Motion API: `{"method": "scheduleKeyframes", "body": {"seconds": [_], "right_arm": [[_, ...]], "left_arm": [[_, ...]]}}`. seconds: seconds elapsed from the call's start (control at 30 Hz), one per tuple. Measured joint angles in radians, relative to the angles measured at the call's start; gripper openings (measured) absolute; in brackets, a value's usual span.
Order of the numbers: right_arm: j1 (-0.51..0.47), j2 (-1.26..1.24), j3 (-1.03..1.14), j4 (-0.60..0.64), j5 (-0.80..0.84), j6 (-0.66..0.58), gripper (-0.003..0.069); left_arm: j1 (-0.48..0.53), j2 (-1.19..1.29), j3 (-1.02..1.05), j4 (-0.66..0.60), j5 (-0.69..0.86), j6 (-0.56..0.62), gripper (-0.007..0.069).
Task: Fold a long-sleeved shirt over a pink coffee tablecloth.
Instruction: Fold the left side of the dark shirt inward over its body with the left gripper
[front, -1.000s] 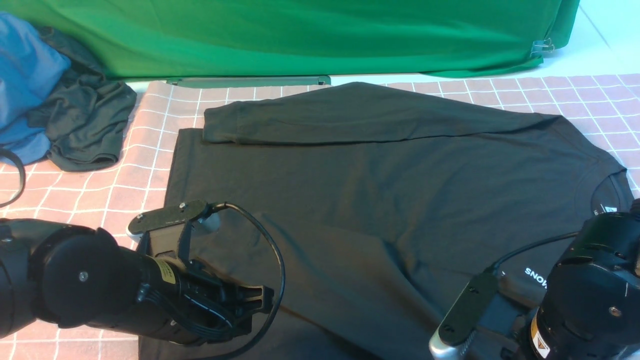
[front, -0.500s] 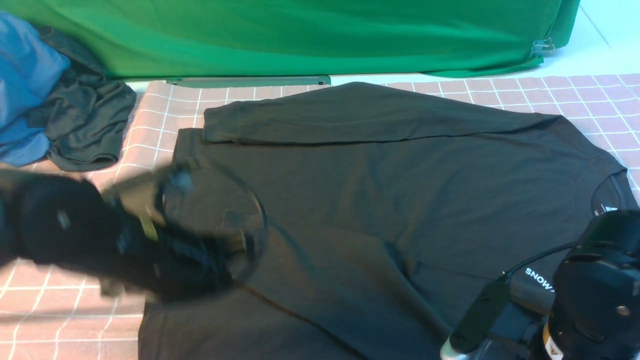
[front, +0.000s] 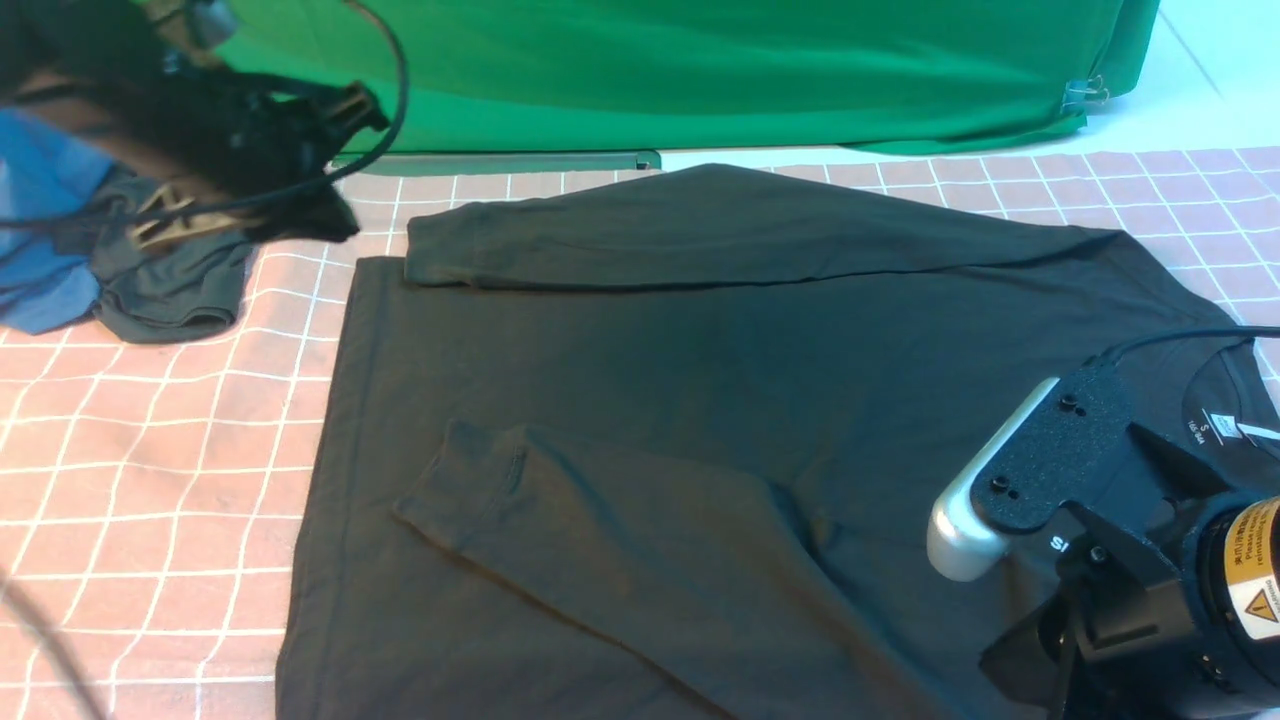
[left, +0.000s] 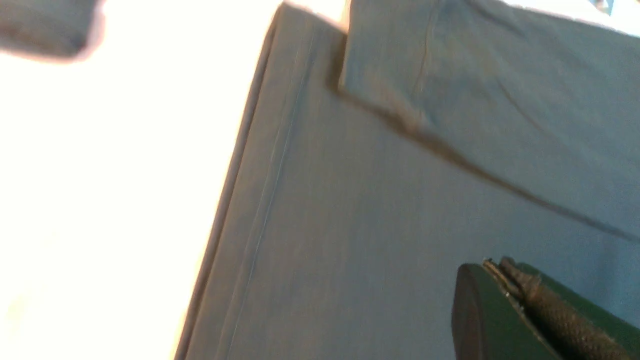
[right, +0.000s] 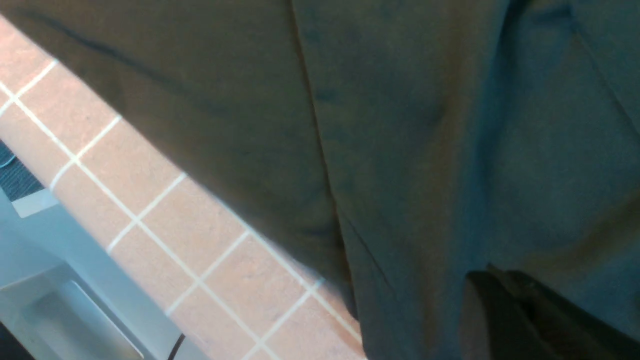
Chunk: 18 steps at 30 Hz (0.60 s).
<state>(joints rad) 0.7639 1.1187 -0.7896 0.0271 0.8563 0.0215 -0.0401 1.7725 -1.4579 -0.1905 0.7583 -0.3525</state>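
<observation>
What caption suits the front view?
Black long-sleeved shirt flat on the pink grid tablecloth, both sleeves folded across its body; left arm high at left, right arm low near the collar.

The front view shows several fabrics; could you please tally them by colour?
Black long-sleeved shirt: 1
Pink grid tablecloth: 1
Green backdrop cloth: 1
Blue garment: 1
Dark grey garment: 1
Total: 5

A staged robot-testing setup: a green backdrop cloth (front: 650, 70) hangs behind a pink gridded tablecloth (front: 150, 450), with spare garments (front: 170, 290) heaped at the side.
</observation>
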Motion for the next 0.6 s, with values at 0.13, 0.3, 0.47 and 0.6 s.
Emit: {"method": "scheduleKeyframes", "body": {"seconds": [0.13, 0.3, 0.47, 0.6], "right_arm": [[0.000, 0.000, 0.000, 0.000, -0.005, 0.004, 0.0038], [0.000, 0.000, 0.000, 0.000, -0.005, 0.017, 0.0038], [0.000, 0.000, 0.000, 0.000, 0.024, 0.028, 0.0038], [0.000, 0.000, 0.001, 0.000, 0.041, 0.029, 0.0038]], "left_arm": [[0.001, 0.171, -0.144, 0.024, 0.009, 0.000, 0.0089], [0.001, 0.331, -0.274, 0.064, 0.012, 0.000, 0.0211], [0.001, 0.472, -0.387, 0.134, -0.002, -0.004, 0.0341], [0.001, 0.523, -0.414, 0.154, -0.014, -0.004, 0.0359]]}}
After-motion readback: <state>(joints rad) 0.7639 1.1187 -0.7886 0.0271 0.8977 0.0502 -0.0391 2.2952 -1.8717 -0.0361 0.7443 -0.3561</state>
